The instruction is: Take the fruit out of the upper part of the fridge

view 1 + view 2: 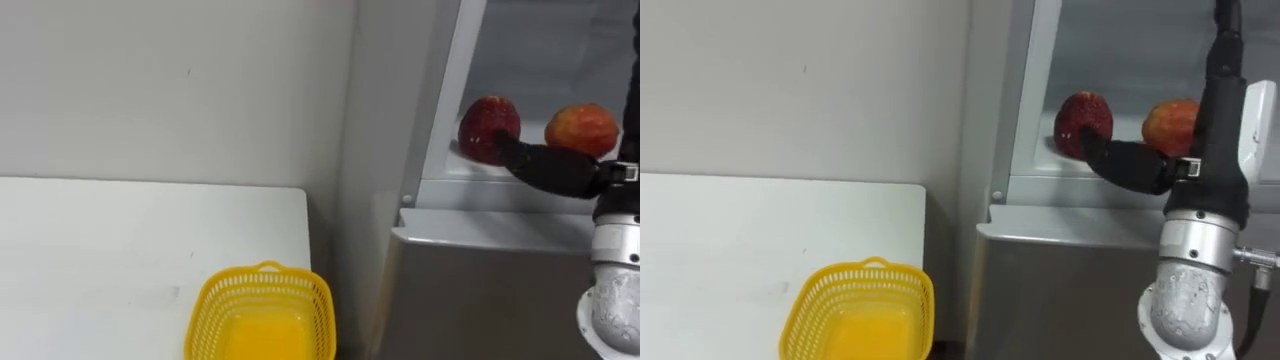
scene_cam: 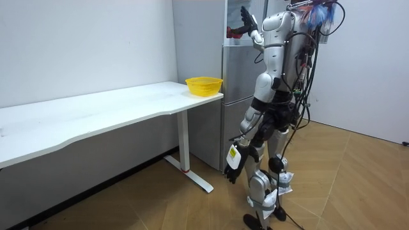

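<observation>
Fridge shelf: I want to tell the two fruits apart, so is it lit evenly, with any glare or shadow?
Left eye view: shelf evenly bright, no glare on the red fruit or orange fruit; the right hand reads dark against it. Right eye view: same light, with the arm crossing the orange fruit's edge.

Open upper compartment of a grey fridge: the black right hand reaches over the white shelf, fingers touching a dark red round fruit; an orange-red round fruit lies just beside it. A yellow plastic mesh basket stands on the white counter.
</observation>
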Controlling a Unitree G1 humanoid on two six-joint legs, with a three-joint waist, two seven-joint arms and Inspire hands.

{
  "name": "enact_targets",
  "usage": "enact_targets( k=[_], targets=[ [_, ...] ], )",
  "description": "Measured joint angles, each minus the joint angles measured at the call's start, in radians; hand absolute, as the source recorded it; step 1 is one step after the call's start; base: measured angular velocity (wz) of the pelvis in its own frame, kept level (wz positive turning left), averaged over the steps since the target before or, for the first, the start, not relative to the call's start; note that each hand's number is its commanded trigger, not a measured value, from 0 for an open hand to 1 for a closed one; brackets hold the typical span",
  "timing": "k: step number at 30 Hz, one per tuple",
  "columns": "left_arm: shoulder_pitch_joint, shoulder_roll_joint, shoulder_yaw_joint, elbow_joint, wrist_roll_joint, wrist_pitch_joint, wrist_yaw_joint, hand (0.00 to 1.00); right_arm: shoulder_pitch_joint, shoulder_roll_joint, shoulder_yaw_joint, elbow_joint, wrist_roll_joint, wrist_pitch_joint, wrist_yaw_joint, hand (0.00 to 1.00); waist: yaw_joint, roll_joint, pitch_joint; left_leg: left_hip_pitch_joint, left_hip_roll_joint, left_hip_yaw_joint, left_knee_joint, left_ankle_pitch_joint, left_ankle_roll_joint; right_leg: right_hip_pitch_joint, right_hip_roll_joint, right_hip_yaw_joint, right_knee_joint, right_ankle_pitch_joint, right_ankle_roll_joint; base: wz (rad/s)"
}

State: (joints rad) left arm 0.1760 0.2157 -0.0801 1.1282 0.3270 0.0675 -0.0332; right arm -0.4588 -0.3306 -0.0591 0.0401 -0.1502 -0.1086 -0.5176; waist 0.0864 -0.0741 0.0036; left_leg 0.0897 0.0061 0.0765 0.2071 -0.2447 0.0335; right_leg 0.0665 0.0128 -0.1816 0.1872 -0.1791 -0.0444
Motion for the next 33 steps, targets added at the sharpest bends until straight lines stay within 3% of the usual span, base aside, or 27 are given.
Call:
enact_targets(
  k=[5, 8, 22, 33],
  targets=[
    [-0.017, 0.011, 0.000, 0.000, 0.000, 0.000, -0.001, 0.00, -0.027, -0.038, 0.011, 0.030, 0.045, 0.000, 0.007, 0.00, 0.001, -0.019, 0.0041, -0.010, -0.001, -0.014, 0.011, 0.000, 0.000, 0.001, -0.002, -0.015, 0.000, 0.000, 0.000, 0.09],
    [-0.023, 0.012, 0.000, -0.006, 0.000, -0.001, -0.007, 0.00, -0.033, -0.043, 0.026, 0.031, 0.050, 0.000, 0.012, 0.00, 0.000, -0.025, 0.0014, -0.015, -0.002, -0.022, 0.015, 0.000, 0.000, 0.001, -0.003, -0.021, 0.000, 0.000, 0.000, 0.07],
    [-0.022, 0.012, 0.004, -0.050, 0.040, -0.003, -0.042, 0.00, -0.052, -0.067, 0.039, 0.078, 0.068, -0.001, 0.091, 0.00, 0.006, -0.018, 0.0052, -0.025, -0.002, -0.029, 0.015, 0.000, 0.000, -0.003, -0.007, -0.029, 0.013, 0.002, -0.001, 0.02],
    [-0.020, 0.012, 0.030, -0.057, 0.039, -0.003, -0.048, 0.00, -0.089, -0.088, 0.040, 0.179, 0.132, 0.001, 0.179, 0.00, 0.007, -0.013, 0.0035, -0.026, -0.003, -0.022, 0.018, 0.003, 0.002, -0.013, -0.008, -0.023, 0.018, 0.002, -0.001, -0.01]
  ],
)
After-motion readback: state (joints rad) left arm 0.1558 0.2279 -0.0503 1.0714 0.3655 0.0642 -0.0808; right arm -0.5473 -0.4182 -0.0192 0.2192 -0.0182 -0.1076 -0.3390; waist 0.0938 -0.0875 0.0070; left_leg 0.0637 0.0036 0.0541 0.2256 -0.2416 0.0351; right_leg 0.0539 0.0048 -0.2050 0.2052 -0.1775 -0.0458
